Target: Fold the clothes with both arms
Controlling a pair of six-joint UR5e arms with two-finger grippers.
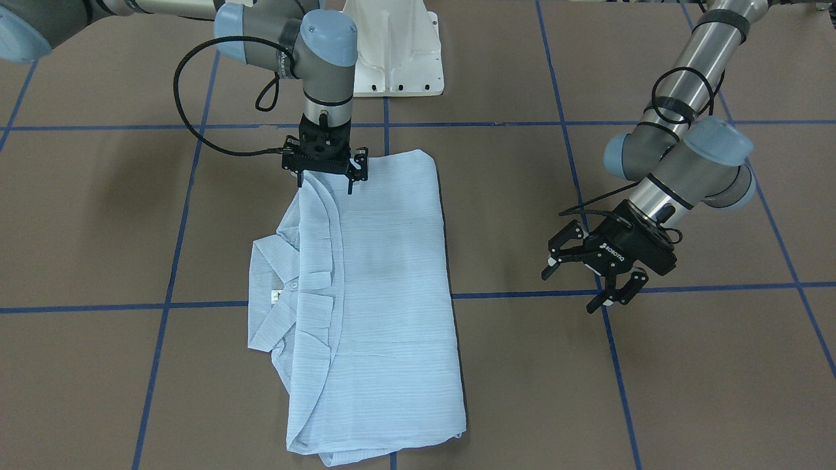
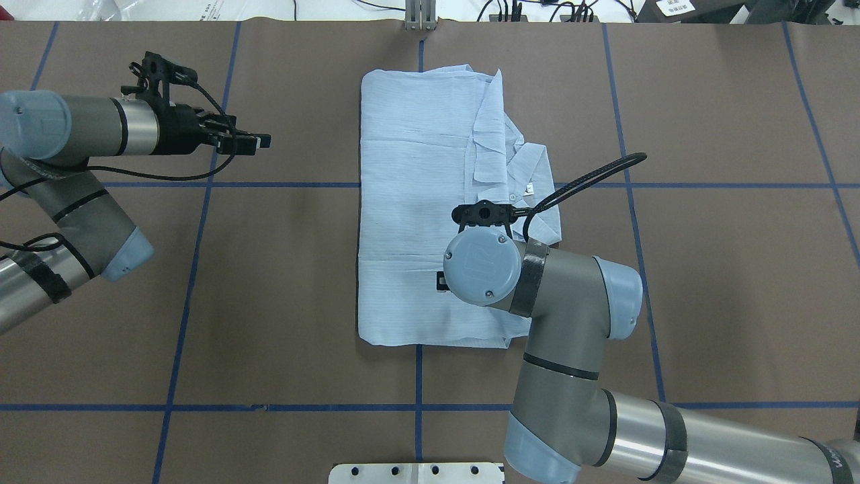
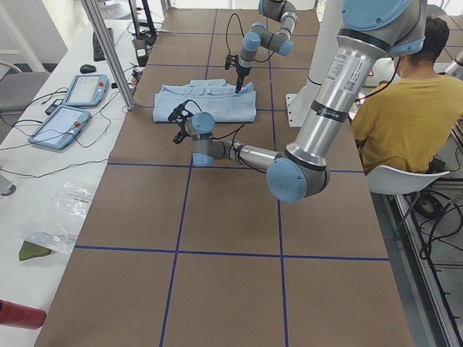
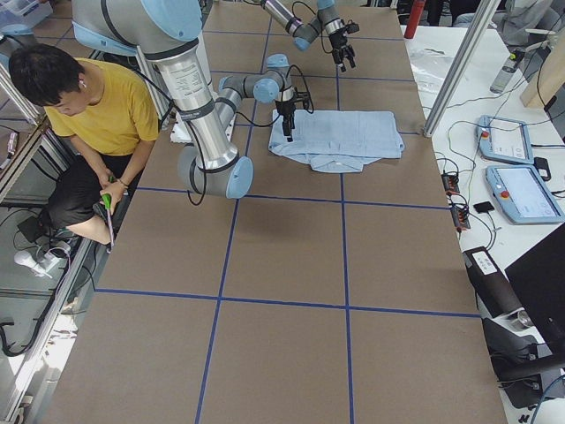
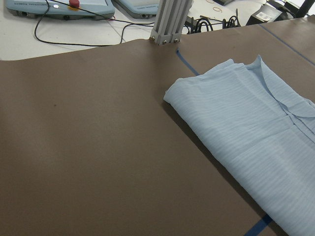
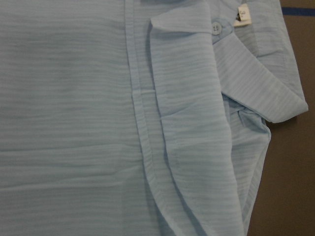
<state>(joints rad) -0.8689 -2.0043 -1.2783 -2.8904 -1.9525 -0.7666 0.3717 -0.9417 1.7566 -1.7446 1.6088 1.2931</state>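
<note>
From across the table, the folded light-blue shirt (image 1: 385, 281) lies flat mid-tabletop (image 1: 686, 365), with its collar toward the robot's right. The right gripper (image 1: 325, 186) points straight down at the shirt's corner nearest the robot base, fingers spread and clasping nothing. The left gripper (image 1: 567, 292) hangs well clear of the cloth, fingers apart and empty.

From overhead, the shirt sits closer to the far edge, and the right arm's wrist (image 2: 482, 267) hides its gripper.

In the two side views, a seated person (image 3: 398, 116) in yellow is beside the table.

The left wrist camera shows one folded shirt corner and an aluminium post (image 5: 170, 19) at the table's edge.

The right wrist camera is filled with striped cloth, a white button (image 6: 217, 26) and the neck label (image 6: 241, 14).
</note>
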